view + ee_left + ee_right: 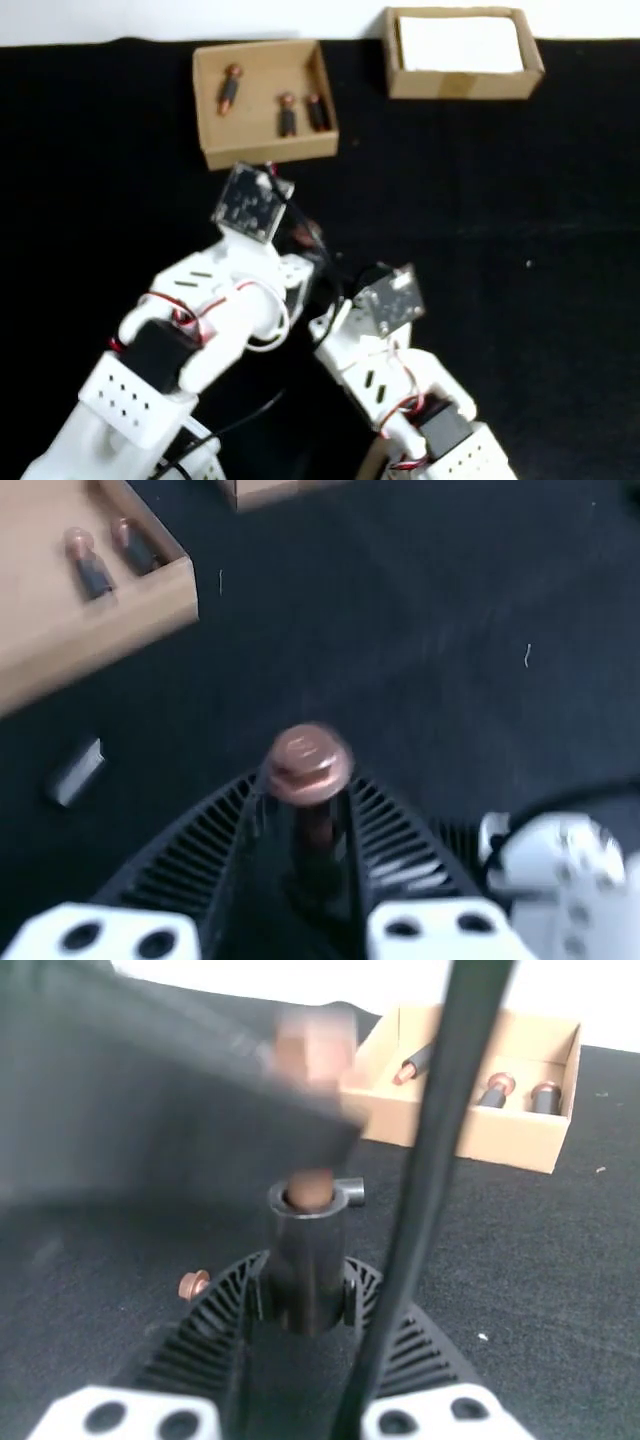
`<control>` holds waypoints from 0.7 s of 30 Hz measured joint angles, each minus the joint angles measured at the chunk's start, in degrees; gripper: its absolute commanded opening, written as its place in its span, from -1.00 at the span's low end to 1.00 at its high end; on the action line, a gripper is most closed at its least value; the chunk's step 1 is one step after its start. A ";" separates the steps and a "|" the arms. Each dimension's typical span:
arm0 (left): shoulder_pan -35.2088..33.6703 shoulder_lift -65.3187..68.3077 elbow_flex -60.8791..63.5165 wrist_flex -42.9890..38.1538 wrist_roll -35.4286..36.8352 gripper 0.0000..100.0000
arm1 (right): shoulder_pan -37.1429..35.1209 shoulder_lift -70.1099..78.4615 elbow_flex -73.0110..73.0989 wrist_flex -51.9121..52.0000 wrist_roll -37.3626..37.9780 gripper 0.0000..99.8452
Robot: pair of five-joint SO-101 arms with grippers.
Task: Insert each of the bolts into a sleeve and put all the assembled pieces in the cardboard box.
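Your left gripper [310, 792] was letting go of the bolt [310, 762], its shank pointing straight into the sleeve [305, 1245] that your right gripper [305, 1285] squeezed. The cardboard box [270, 150] had three assembled pieces [287, 116] lying inside.

A copper-coloured hex-head bolt [310, 760] points its shank tip into the mouth of an upright dark metal tube sleeve [308, 1260], while three assembled bolt-and-sleeve pieces [287, 116] lie in the open brown cardboard box [270, 150] at the black surface's far side.
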 measured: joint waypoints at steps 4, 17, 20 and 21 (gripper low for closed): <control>-0.18 0.00 -0.09 3.08 0.00 -0.69 | -0.09 0.09 0.18 0.09 0.00 -0.98; -10.37 -0.09 -29.01 26.11 -0.09 -0.71 | 2.73 3.43 -5.63 -1.76 -0.18 -0.98; -18.90 -0.62 -34.29 31.38 0.09 -0.86 | 5.10 11.52 -12.13 -6.24 -0.18 -0.98; -22.07 -0.70 -34.46 32.26 -0.09 -0.91 | 5.98 15.21 -14.68 -7.91 -0.18 -0.98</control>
